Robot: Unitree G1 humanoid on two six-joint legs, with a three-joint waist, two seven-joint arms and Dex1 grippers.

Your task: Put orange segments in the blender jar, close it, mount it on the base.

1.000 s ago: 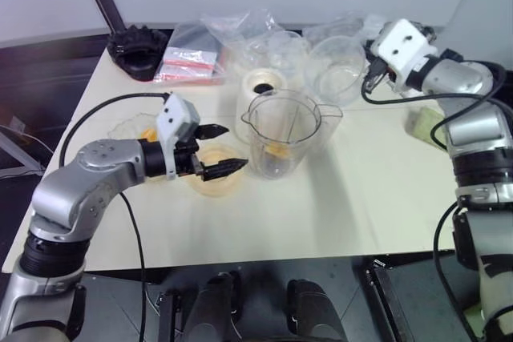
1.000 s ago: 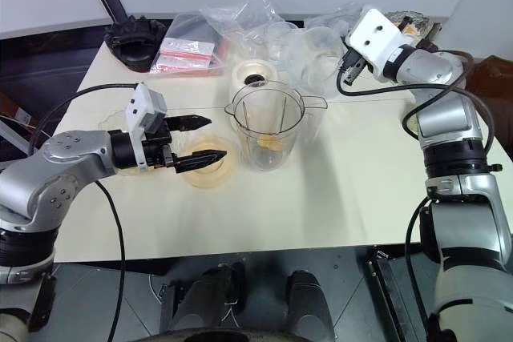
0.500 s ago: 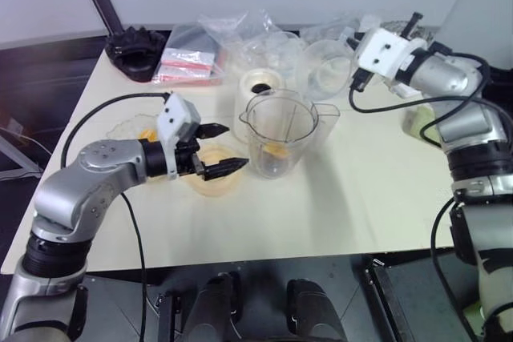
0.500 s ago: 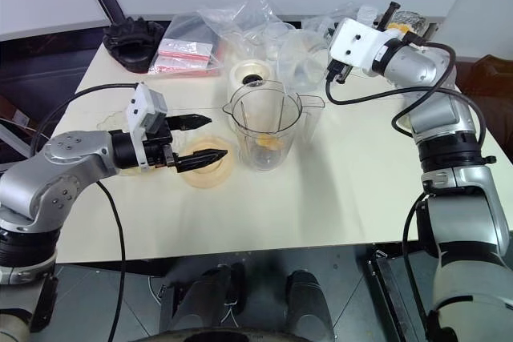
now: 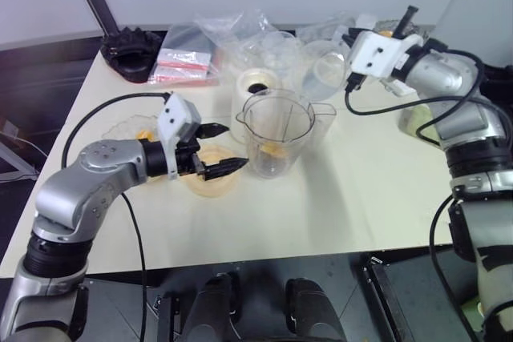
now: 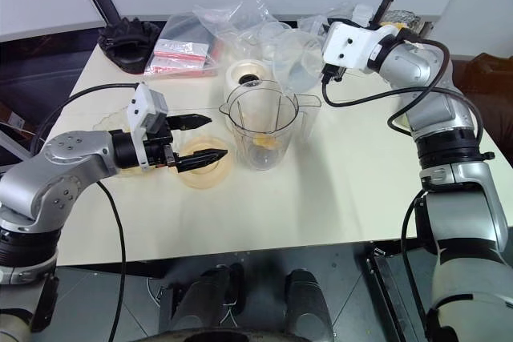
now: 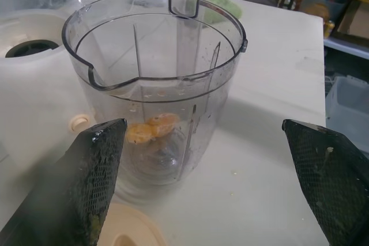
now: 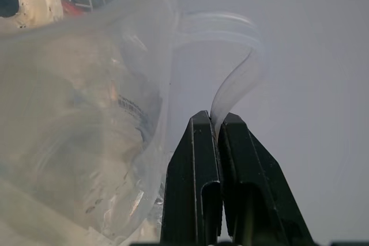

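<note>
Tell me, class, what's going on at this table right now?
A two-armed robot is making a blender mix. The blender jar stands open on the table with orange segments already at its bottom. The left gripper hangs open beside it, over the pale orange lid. The right gripper is shut on the handle of a clear jug at the back. The base waits behind the jar.

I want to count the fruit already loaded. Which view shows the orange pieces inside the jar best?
The left wrist view: it looks through the clear jar at the orange pieces lying on the bottom near the blades. Both eye views show them as a small orange patch low in the jar.
</note>
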